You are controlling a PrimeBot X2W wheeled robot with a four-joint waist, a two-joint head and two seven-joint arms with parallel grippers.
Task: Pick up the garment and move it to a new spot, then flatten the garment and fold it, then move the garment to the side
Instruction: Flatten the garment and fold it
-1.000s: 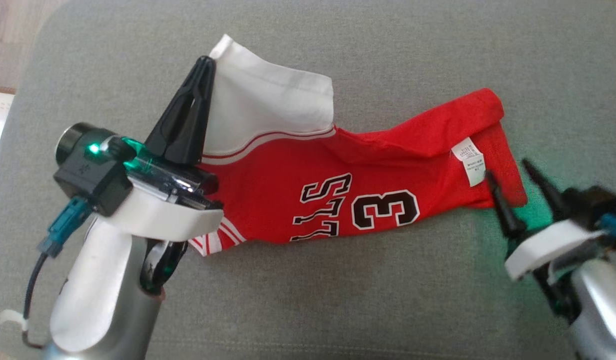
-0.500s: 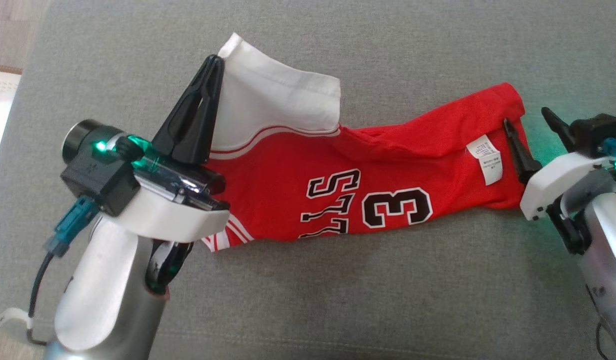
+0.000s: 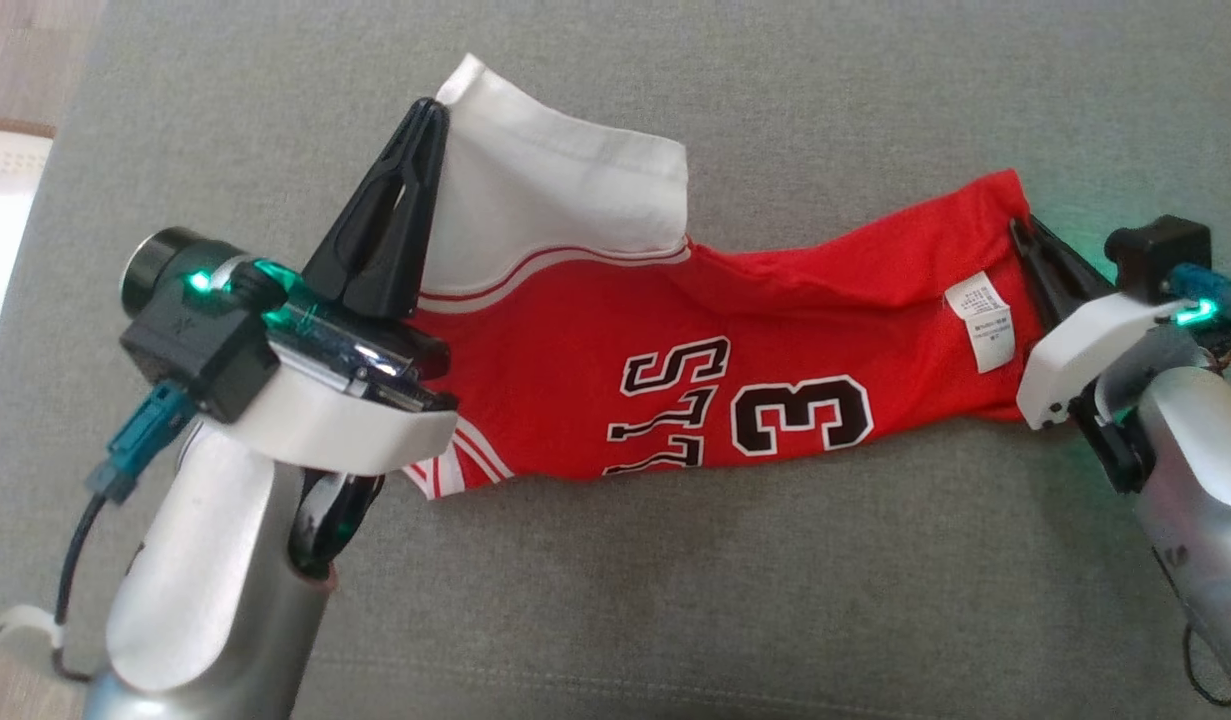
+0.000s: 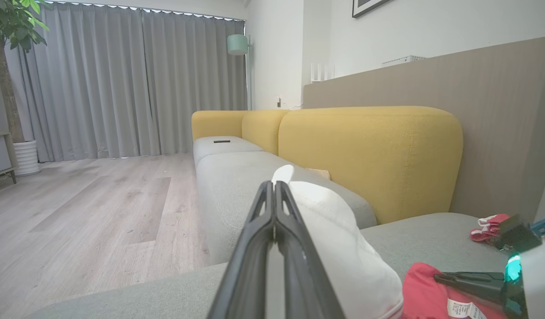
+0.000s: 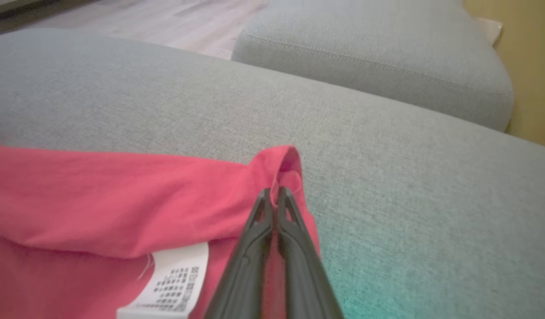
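A red jersey (image 3: 775,330) with a white sleeve (image 3: 555,200), black letters and a "3" lies stretched across the grey sofa cushion (image 3: 675,600). My left gripper (image 3: 430,110) is shut on the white sleeve's edge, lifting it; the left wrist view shows that sleeve (image 4: 338,235) beside the closed left gripper (image 4: 274,186). My right gripper (image 3: 1020,228) is shut on the jersey's red hem corner at the right end. In the right wrist view the right gripper (image 5: 274,192) pinches the red fabric (image 5: 121,199) just past the white care label (image 5: 170,283).
Wooden floor (image 3: 25,60) lies past the cushion's left edge. A yellow sofa backrest (image 4: 369,155) and a further grey seat (image 5: 369,57) stand behind. Another red and white cloth (image 4: 489,226) lies on the cushion at the right of the left wrist view.
My right gripper moved up from the jersey's lower right corner to the hem's upper corner and closed on it. The left gripper kept its hold on the sleeve.
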